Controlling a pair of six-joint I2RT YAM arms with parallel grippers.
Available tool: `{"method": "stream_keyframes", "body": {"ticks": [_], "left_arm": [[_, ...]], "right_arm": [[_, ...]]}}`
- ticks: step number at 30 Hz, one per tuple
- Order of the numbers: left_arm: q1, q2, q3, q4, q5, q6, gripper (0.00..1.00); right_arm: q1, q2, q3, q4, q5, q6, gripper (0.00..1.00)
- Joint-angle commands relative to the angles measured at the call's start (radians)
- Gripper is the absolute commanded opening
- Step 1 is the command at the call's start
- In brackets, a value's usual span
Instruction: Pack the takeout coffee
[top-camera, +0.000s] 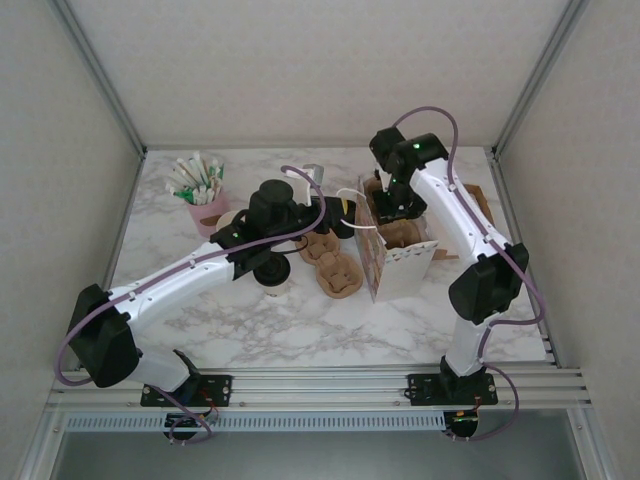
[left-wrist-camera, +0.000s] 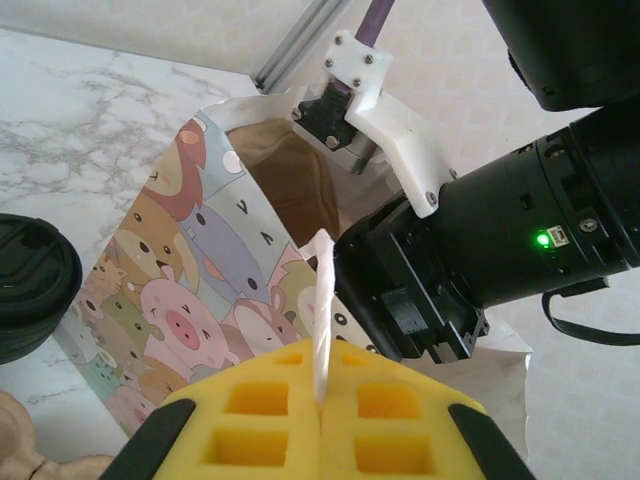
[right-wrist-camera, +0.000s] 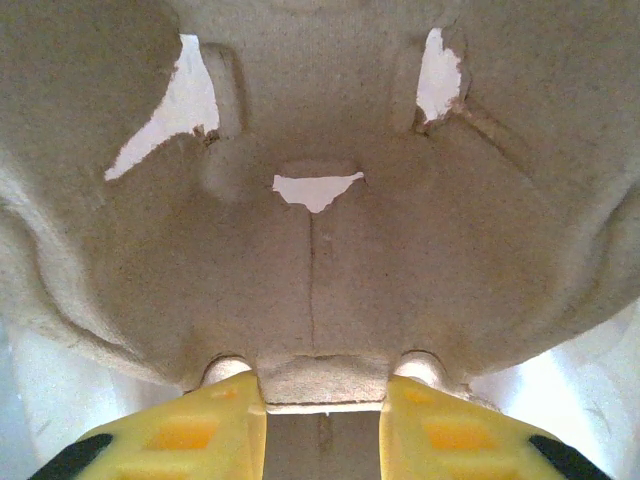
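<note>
Pinches the white handle (left-wrist-camera: 322, 300) of the paper bag (left-wrist-camera: 190, 270) with the left hand (left-wrist-camera: 322, 400), fully clenched. Grips a pulp cup carrier (right-wrist-camera: 320, 250) by its edge inside the bag with the right hand (right-wrist-camera: 322, 398), partly open. Has the takeout coffee (top-camera: 272, 272) upright on the counter (top-camera: 330, 330), left of the bag, not touching it.

A grey and white marble table (top-camera: 200, 320) fills the middle of the frame. The left arm (top-camera: 190, 272) comes up from the lower left and reaches to the middle. Just below its black end sits the takeout coffee (top-camera: 272, 274) with its round black lid. A pink cup (top-camera: 208, 212) full of little sticks stands in the upper left.

Right of the middle stands a paper bag (top-camera: 405, 272) with a white handle (top-camera: 352, 197). The right arm (top-camera: 450, 215) bends over it, with its end down in the open top, where a brown cup tray (top-camera: 402, 232) shows. More brown trays (top-camera: 335, 268) lie between the coffee and the bag.
</note>
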Motion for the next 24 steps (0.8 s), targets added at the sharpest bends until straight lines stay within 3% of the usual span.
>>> {"method": "stream_keyframes", "body": {"ticks": [1,24], "left_arm": [[-0.006,-0.029,-0.017,0.016,-0.029,0.002,0.05],[-0.006,-0.034,-0.022,0.002,-0.063,0.011,0.05]], "right_arm": [[0.007,0.005,-0.015,-0.016,0.054,0.034,0.31],[0.009,0.004,-0.195,0.105,0.033,0.054,0.31]]}}
